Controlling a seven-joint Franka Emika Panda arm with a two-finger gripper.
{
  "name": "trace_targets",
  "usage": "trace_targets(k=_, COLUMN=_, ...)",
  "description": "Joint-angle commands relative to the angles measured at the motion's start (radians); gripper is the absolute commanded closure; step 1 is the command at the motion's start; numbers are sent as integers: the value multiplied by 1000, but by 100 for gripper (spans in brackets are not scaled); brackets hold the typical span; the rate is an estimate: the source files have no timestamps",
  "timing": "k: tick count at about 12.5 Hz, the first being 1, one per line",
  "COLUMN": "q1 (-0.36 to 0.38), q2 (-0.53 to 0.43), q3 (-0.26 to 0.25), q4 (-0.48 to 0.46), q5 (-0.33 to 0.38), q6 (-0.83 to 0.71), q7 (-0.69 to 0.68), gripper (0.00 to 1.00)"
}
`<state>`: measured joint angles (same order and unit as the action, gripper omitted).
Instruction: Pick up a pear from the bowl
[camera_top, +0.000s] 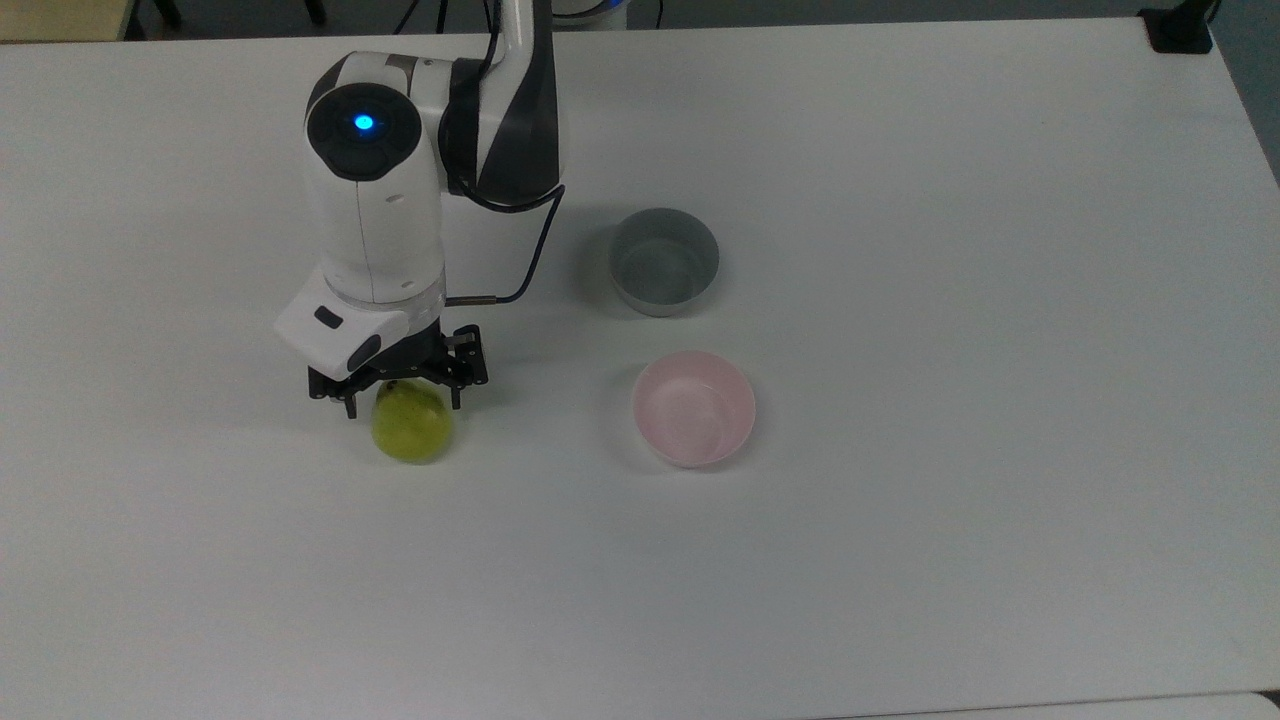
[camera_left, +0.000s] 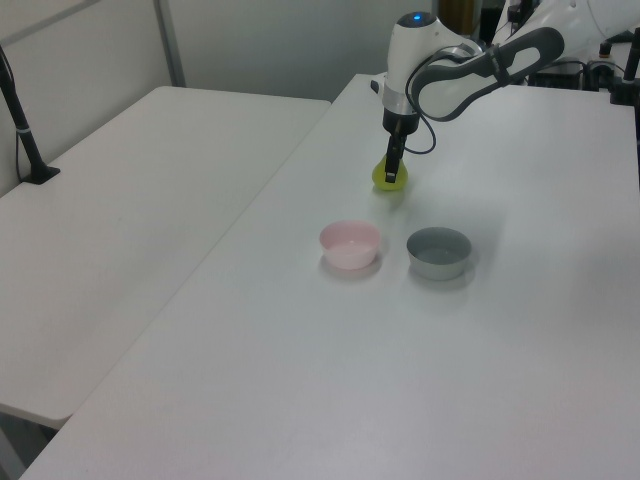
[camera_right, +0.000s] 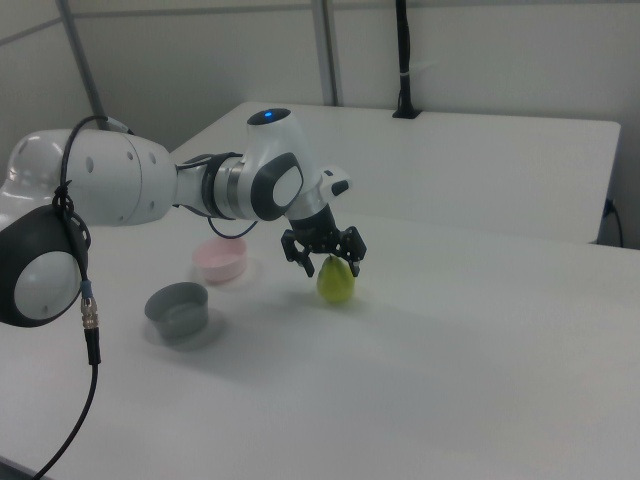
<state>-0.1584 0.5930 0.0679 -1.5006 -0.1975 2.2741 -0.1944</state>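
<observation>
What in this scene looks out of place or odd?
Only one thing: the pear stands on the bare table, away from the empty pink bowl, with the open gripper over its top. Nothing spilled or damaged.

A robotics lab: a white Franka arm (camera_right: 150, 190) works over a bare white table (camera_top: 900, 500), with grey partition walls (camera_right: 480, 50) and a black pole (camera_right: 403, 60) behind the table.

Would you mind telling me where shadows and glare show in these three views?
Top view: soft shadows lie left of the pink bowl and grey bowl. Right view: a faint shadow sits under the pear. Left view: the table looks evenly lit, without strong glare.
</observation>
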Motion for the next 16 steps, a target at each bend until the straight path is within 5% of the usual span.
trace_targets(k=1, q1=0, q2=-82, q3=-3, q4=-13, q5=1, q6=-13, q7=-11, gripper=0)
trace_targets(k=8, q1=10, q2=-226, q3=9, q4=17, q5=12, q6=-206, q7=38, gripper=0)
trace_targets(k=12, q1=22, q2=-350, q3=12, q4=37, q5=101, q6=-370, q7=47, gripper=0)
trace_targets(k=16, q1=71, q2=-415, q3=12, q4=31, q5=107, q6=-491, q7=90, gripper=0)
